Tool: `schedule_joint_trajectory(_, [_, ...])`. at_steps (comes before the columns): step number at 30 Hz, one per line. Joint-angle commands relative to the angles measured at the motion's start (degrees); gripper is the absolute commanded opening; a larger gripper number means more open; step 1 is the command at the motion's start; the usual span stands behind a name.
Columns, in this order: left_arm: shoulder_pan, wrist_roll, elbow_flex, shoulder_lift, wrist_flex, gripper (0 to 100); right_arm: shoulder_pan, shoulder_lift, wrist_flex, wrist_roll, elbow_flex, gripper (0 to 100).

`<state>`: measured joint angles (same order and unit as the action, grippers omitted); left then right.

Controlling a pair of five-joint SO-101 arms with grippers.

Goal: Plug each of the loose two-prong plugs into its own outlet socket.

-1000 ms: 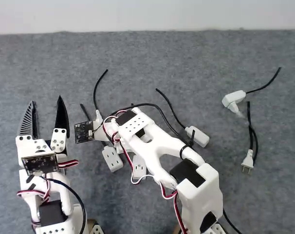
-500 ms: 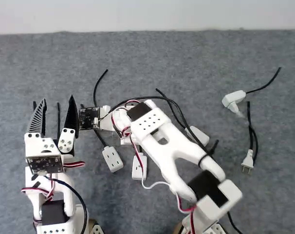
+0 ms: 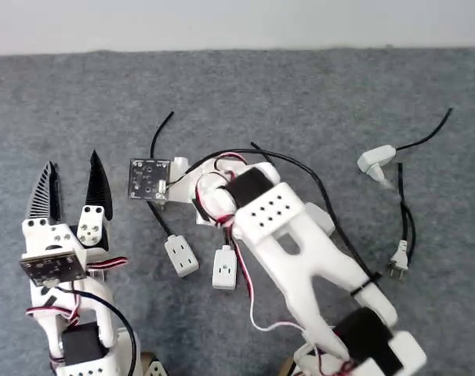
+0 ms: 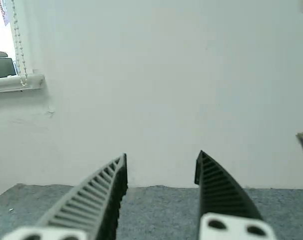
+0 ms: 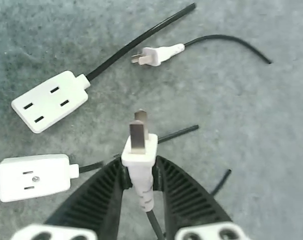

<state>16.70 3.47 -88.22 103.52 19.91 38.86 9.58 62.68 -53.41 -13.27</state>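
The right end effector (image 5: 140, 172) is clamped on a white two-prong plug (image 5: 139, 155), whose prongs point out past the fingertips. It holds the plug above the middle of the grey worktop (image 3: 300, 94). On the worktop close by lie a white double outlet (image 5: 49, 101) and a white single outlet (image 5: 34, 177), side by side but apart. A second loose plug (image 5: 154, 55) lies near them. Far to the right, a third plug (image 3: 397, 264) lies at the end of a black cord. The left end effector (image 3: 71, 184) stands at the near left, fingers spread open.
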Motion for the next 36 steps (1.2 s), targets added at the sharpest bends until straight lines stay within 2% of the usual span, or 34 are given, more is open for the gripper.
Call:
schedule_joint_trajectory(1, [-0.62, 1.32, 2.51, 0.97, -0.79, 22, -0.48, 6.29, 1.19, 0.97, 0.70, 0.9])
schedule_joint_trajectory(9, [-10.55, 1.32, 2.59, 0.97, 5.10, 22, 4.35, 9.01, 4.70, 3.96, 5.36, 0.9])
schedule_joint_trajectory(18, [-16.26, 1.32, 2.59, 0.97, 10.11, 22, 4.88, 9.36, 6.29, 5.01, 7.30, 0.9])
schedule_joint_trajectory(26, [-16.88, 1.23, 1.27, 0.97, 10.29, 22, 4.88, 9.80, 6.02, 5.01, 7.56, 0.9])
schedule_joint_trajectory(36, [-16.88, 1.23, 0.22, 0.97, 10.11, 22, 6.55, 9.19, 10.68, 6.24, 13.01, 0.9])
